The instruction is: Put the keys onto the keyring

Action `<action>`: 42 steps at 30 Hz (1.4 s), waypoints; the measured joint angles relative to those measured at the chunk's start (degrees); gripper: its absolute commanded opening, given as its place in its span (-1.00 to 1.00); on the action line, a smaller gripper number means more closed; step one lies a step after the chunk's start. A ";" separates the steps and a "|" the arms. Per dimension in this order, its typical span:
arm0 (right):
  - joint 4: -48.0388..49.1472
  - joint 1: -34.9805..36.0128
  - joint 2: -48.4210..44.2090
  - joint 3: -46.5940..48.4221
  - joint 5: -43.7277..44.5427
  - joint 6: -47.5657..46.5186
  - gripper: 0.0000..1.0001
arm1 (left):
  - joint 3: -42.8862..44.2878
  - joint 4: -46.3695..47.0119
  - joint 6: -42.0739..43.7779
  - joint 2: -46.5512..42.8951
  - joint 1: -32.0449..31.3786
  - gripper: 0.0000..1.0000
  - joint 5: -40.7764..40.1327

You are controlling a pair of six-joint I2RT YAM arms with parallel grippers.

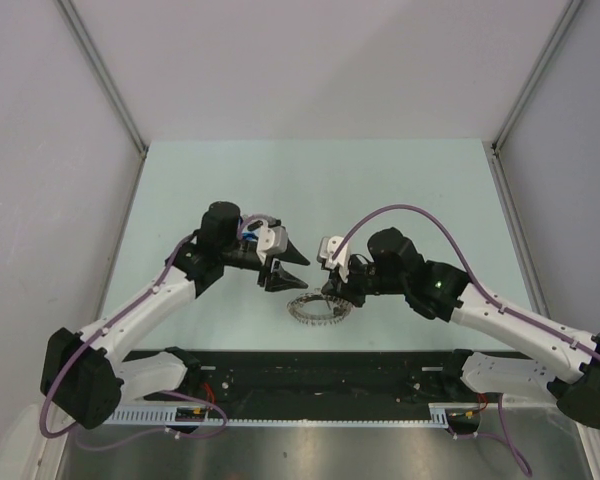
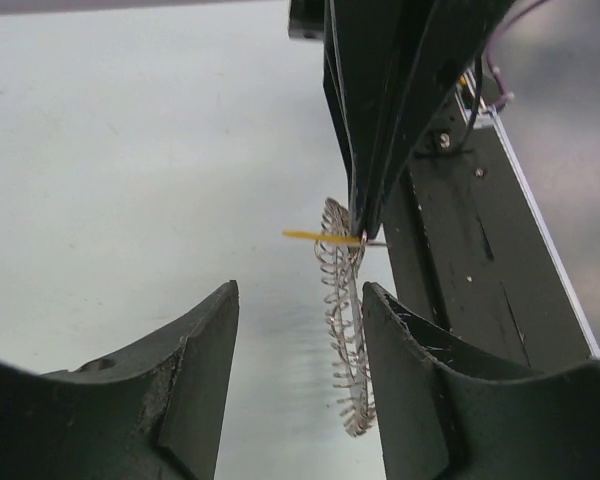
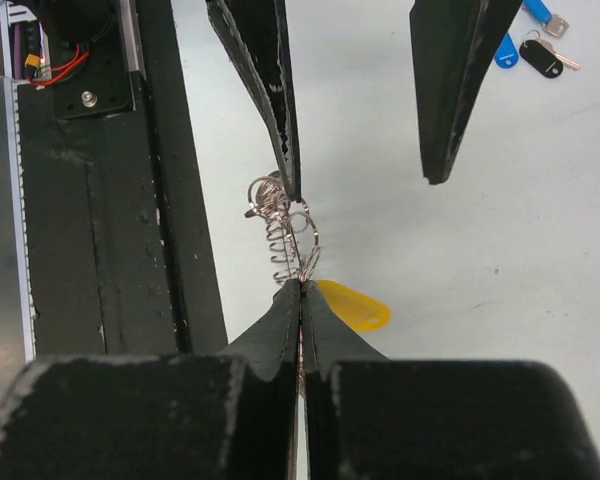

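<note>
The surface (image 1: 380, 190) is a pale mint-green sheet, matt and plain, closed in on 3 sides by light grey walls (image 1: 310, 60) with bare aluminium struts (image 1: 100, 70) running up the corners. A black rail (image 1: 320, 370) crosses its near edge, with a white slotted cable strip (image 1: 160, 412) just below it. A purple cable (image 1: 420, 215) arcs over the right arm, where a small green light (image 1: 439, 285) glows. The keyring (image 1: 318, 308), a silvery coiled loop, is held up in the air by the right hand near the middle of the near edge, clear of the surface. The right hand (image 3: 300, 290) has its fingers pressed together on the coil, pinching the wire at their tips. The yellow key (image 3: 355, 306) sits right at that pinch, its head sticking out sideways; whether it is threaded on cannot be told. The left hand (image 2: 300, 300) stands with fingers apart, gripping nothing, 1 fingertip just beside the ring. Well off on the surface lie 2 blue keys (image 3: 507, 50) and a black key (image 3: 540, 58), close together.
</note>
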 measured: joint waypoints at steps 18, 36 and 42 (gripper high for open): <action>-2.19 1.22 1.29 1.62 -0.59 -3.04 -1.00 | 2.99 -7.08 9.44 7.32 -4.20 -0.22 2.91; -3.21 1.75 1.31 1.62 -0.46 -3.02 -1.00 | 3.21 -9.79 11.26 7.45 -5.64 -0.21 3.08; -3.93 1.84 1.31 1.62 -0.02 -2.95 -1.00 | 3.21 -10.10 11.23 7.87 -6.19 -0.22 2.95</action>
